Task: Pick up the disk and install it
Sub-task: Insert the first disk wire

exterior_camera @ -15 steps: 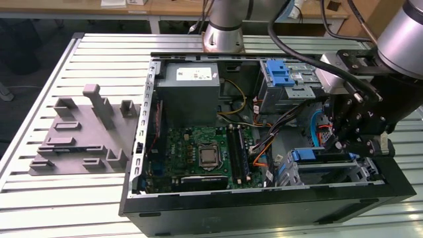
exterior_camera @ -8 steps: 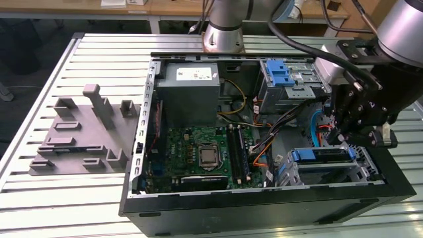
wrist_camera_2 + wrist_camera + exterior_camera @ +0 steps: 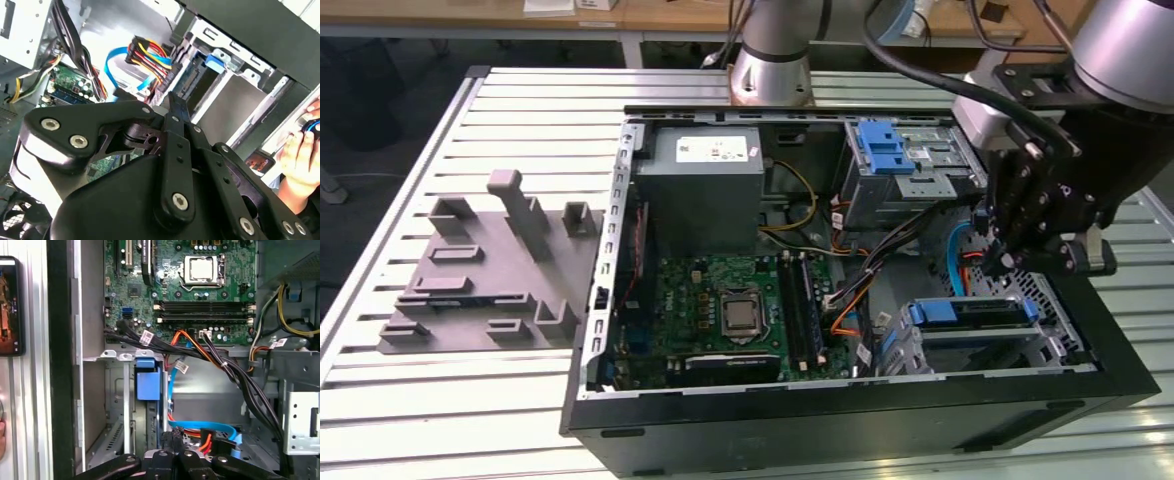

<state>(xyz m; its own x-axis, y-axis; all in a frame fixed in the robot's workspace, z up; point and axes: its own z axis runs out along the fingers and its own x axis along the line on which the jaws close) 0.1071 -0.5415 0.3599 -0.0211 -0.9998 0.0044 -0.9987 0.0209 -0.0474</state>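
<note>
The disk (image 3: 969,313) sits edge-up in the metal drive cage (image 3: 1047,345) at the near corner of the open computer case, on the exterior view's right. Its blue carrier bracket shows in both wrist views (image 3: 148,379) (image 3: 212,63). My gripper (image 3: 1006,262) hangs just above that cage, among the cables. Its fingers (image 3: 172,440) are pressed together and nothing sits between them. The black finger linkage (image 3: 176,107) points down toward the cage.
Power and data cables (image 3: 947,255) run beside the gripper. A blue latch (image 3: 894,148) tops the rear drive bay, next to the grey power supply (image 3: 707,185). A grey fixture (image 3: 480,270) stands on the slatted table. A person's hand (image 3: 300,147) is near the case's edge.
</note>
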